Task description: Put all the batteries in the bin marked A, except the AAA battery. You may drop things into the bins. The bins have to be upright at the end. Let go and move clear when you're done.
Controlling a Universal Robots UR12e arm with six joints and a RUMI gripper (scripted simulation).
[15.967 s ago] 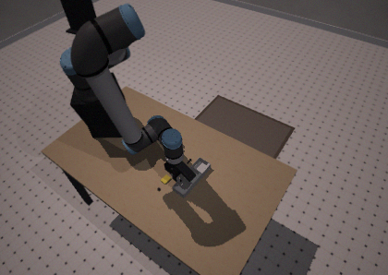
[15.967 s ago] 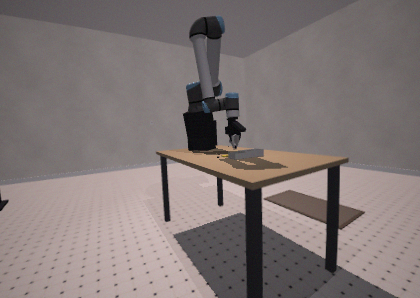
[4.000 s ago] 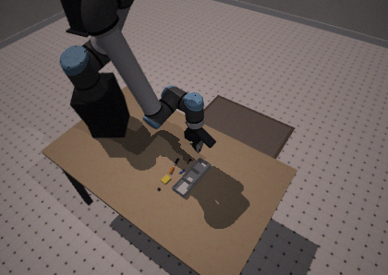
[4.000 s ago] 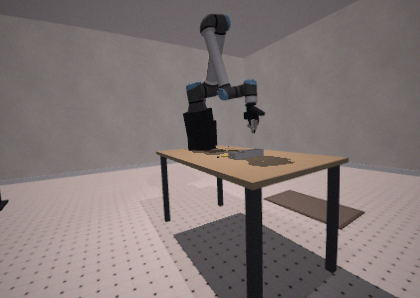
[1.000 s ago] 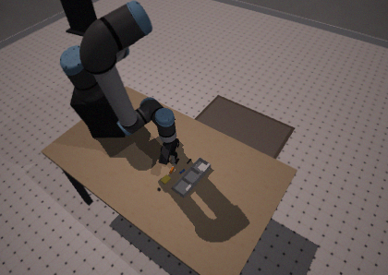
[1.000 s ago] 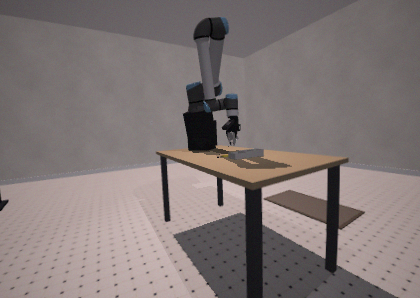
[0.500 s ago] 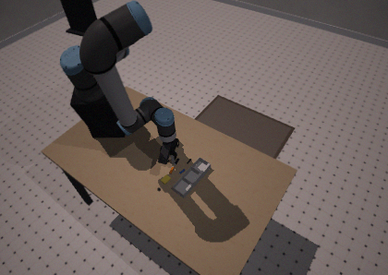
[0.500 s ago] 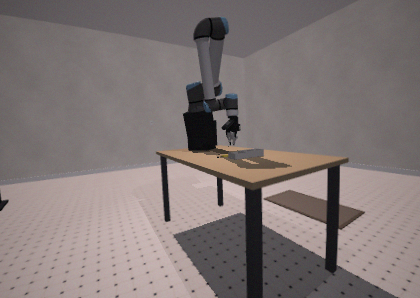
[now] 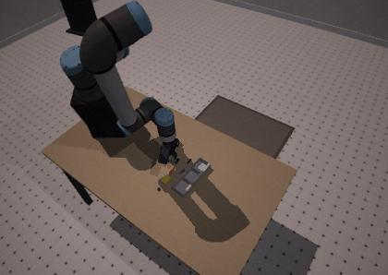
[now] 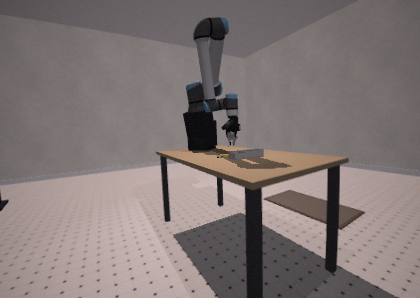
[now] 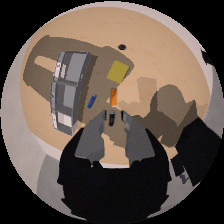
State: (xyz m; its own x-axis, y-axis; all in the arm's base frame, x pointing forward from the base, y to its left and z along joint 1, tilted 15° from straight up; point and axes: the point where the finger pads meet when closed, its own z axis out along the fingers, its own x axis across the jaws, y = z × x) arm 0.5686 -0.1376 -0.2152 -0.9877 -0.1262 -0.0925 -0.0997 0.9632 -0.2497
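Floor (image 9: 300, 53) of dotted tiles fills most of my top view, with a dark mat (image 9: 245, 124) lying at centre right. On it stands the wooden table (image 9: 259, 200), running from left of centre down to the lower right. My arm (image 9: 113, 91) rises from its dark pedestal (image 9: 94, 117) in the upper left and bends down toward the table's middle.

A row of grey bins (image 9: 191, 177) sits just right of centre; I cannot read any marking on them. In the wrist view the bins (image 11: 67, 90) lie at the upper left.

My gripper (image 9: 169, 159) hangs above the table just left of the bins — in the exterior view it (image 10: 231, 141) is clearly off the surface. The fingers stand narrow, and a small dark thing (image 11: 111, 118) shows in the gap between them; whether it is gripped or lies below on the table I cannot tell.

Smaller items lie beside the bins in the wrist view: a yellow block (image 11: 118, 71), an orange battery (image 11: 114, 96), a blue battery (image 11: 91, 102) just beside the bin wall — and a black dot (image 11: 121, 47) near the top.
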